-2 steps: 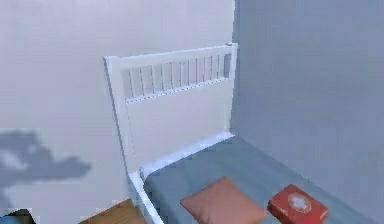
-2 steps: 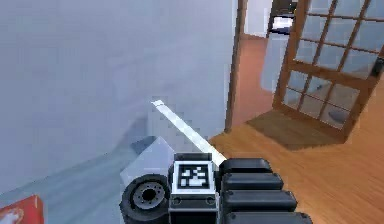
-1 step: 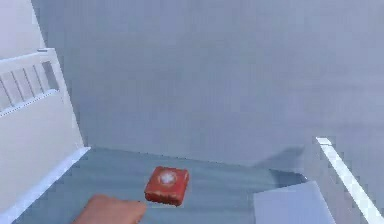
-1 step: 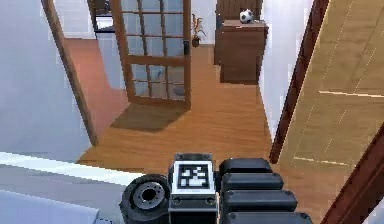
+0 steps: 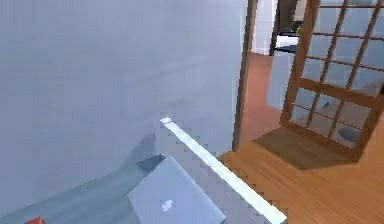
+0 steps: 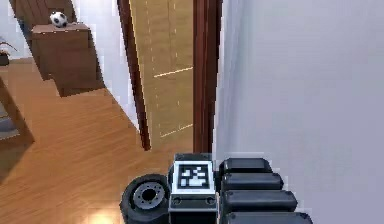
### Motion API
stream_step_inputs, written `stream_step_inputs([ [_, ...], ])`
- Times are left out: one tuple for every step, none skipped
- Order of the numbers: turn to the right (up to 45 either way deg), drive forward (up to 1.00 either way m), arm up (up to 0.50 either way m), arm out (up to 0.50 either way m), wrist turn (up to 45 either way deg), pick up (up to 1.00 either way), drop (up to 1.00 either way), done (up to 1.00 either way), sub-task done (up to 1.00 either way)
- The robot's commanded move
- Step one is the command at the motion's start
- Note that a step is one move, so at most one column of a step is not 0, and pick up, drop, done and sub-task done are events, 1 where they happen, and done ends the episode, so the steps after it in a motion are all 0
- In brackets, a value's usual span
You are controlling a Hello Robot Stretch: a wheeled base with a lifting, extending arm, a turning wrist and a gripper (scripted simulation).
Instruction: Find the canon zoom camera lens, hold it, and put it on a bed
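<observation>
Where the arm (image 6: 245,195) ends beside one white marker (image 6: 195,178), you see one dark ringed cylinder (image 6: 148,196), lens-like, over the wooden floor (image 6: 70,140). Whether the jaws hold it, you cannot tell. Ahead, one closed laptop (image 5: 175,200) lies on one white-edged bed (image 5: 215,165) against a grey wall (image 5: 100,80). Count two doors: one glazed (image 5: 335,70), one plain wood (image 6: 165,70). One ball (image 6: 60,18) tops a dresser (image 6: 68,58).
</observation>
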Motion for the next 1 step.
stream_step_inputs([
  [-45.0, 0.00, 0.00, 0.00, 0.0, 0.00, 0.00, 0.00, 0.00],
])
